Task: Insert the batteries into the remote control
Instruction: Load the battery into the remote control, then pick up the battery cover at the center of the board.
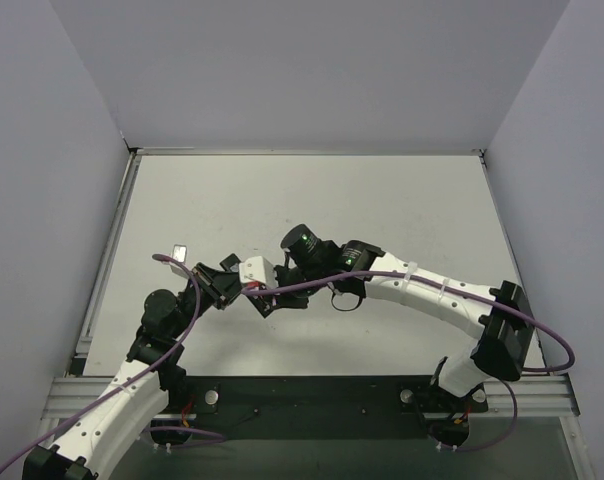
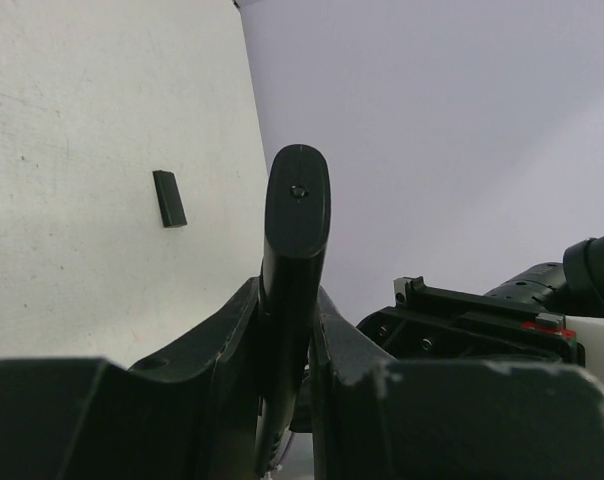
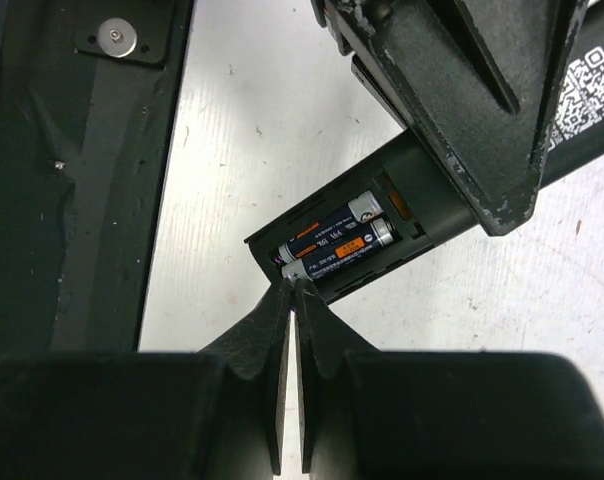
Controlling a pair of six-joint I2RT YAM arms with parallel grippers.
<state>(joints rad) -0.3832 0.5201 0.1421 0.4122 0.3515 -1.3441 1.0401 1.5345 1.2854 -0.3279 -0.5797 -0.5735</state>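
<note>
Right gripper (image 3: 294, 288) has its jaws pressed together with nothing between them, the tips right at the open end of the bay (image 3: 332, 245), seemingly touching its edge. Just past the tips lie the batteries (image 3: 340, 240), two small cylinders side by side in the bay. They have dark wraps with orange bands and bright metal caps at the far end, and both look seated. They should be light, hard and slick, quick to roll, so pinch one across its middle or nudge it from an end. Farther out from these tips, the left gripper (image 2: 287, 300) is pinching the remote (image 2: 296, 215) by its long sides, lifted off the table (image 2: 72, 150). It's a slim black bar with a matte shell, rounded end and a white code label (image 3: 594, 80) on the back. It looks stiff and light but smooth, so a mid-length hold suits it. Well clear to the left jaws' left, the short black cover (image 2: 169, 198) lies flat on the white, faintly speckled table.
</note>
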